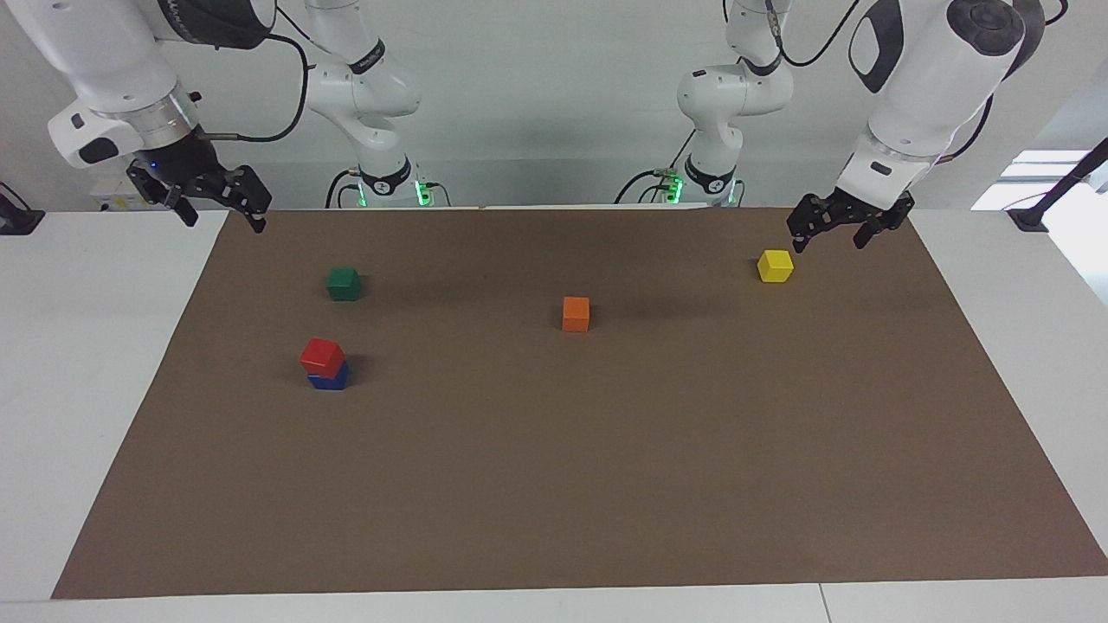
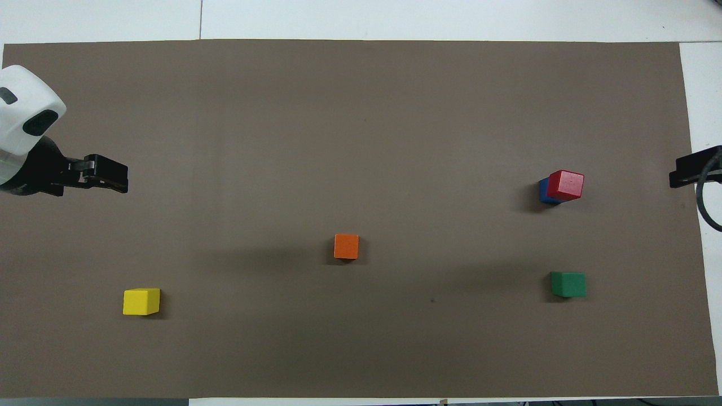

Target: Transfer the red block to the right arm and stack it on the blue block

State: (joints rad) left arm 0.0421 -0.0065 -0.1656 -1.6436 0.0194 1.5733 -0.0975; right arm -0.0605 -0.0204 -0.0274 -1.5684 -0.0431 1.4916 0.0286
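Note:
The red block (image 1: 322,354) sits on top of the blue block (image 1: 331,378), turned a little askew, toward the right arm's end of the brown mat. The stack also shows in the overhead view, red block (image 2: 566,184) over blue block (image 2: 544,191). My right gripper (image 1: 218,210) is open and empty, raised over the mat's edge at its own end; only its tip (image 2: 681,175) shows overhead. My left gripper (image 1: 829,240) is open and empty, raised over the mat beside the yellow block (image 1: 775,266); it also shows in the overhead view (image 2: 115,176). Neither gripper touches a block.
A green block (image 1: 344,283) lies nearer to the robots than the stack. An orange block (image 1: 576,313) lies mid-mat. The brown mat (image 1: 554,484) covers a white table. The green-lit bases (image 1: 385,183) (image 1: 708,180) of my two arms stand at the robots' end.

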